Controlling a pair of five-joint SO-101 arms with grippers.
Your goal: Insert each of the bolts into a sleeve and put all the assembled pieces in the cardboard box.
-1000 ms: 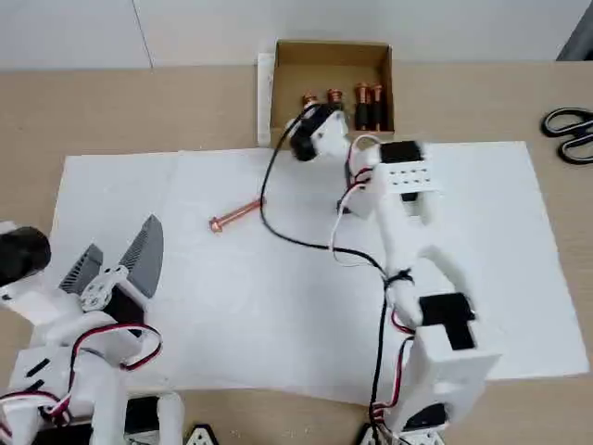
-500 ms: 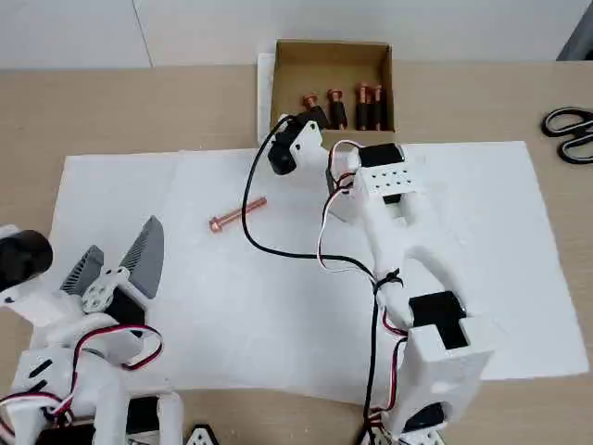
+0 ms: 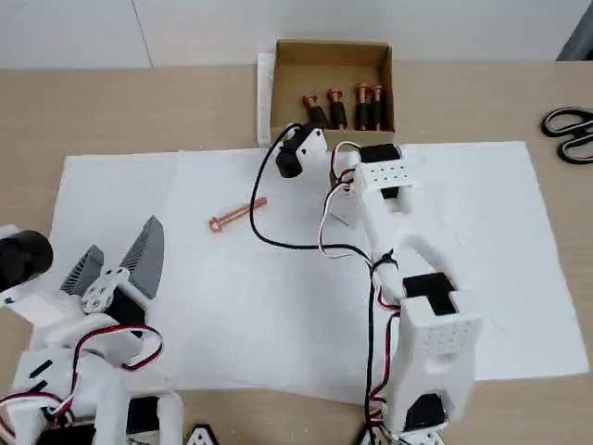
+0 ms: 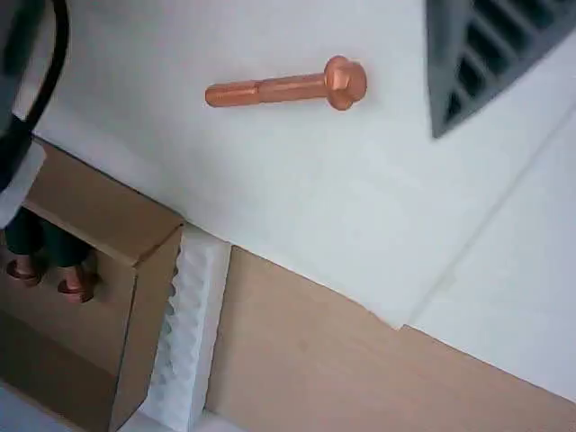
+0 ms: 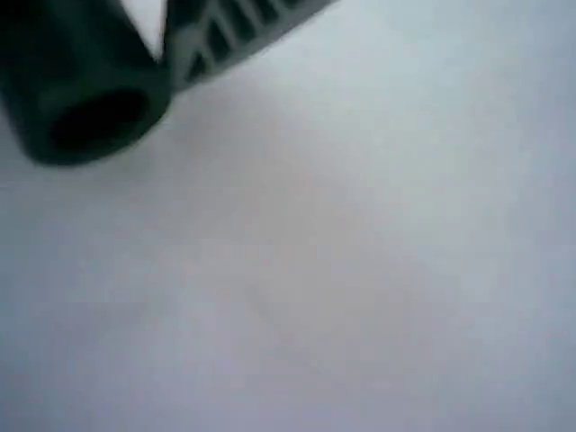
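Bolt: one copper bolt (image 3: 237,213) lies loose on the white sheet (image 3: 482,241), between the two arms and well apart from the box. It has no sleeve on it yet.
Sleeve: a dark sleeve (image 5: 85,99) hangs above the sheet with its hollow bore open to the right wrist camera.
Right gripper (image 5: 157,45): clamped on the sleeve, by the look of it. The sleeve sits tight against the grey finger and is lifted off the sheet, probably so the open end is presented for a bolt.
Left gripper (image 3: 122,236): jaws wide apart and empty, low at the near-left of the sheet and aimed toward the bolt. It seems staged to fetch it.
Box: the cardboard box (image 3: 334,44) at the sheet's far edge holds four assembled pieces (image 3: 341,107), lying side by side.
Stage: judged as the final pairing, with bolt and sleeve not yet joined.
Scissors (image 3: 570,133): far right on the table, idle.
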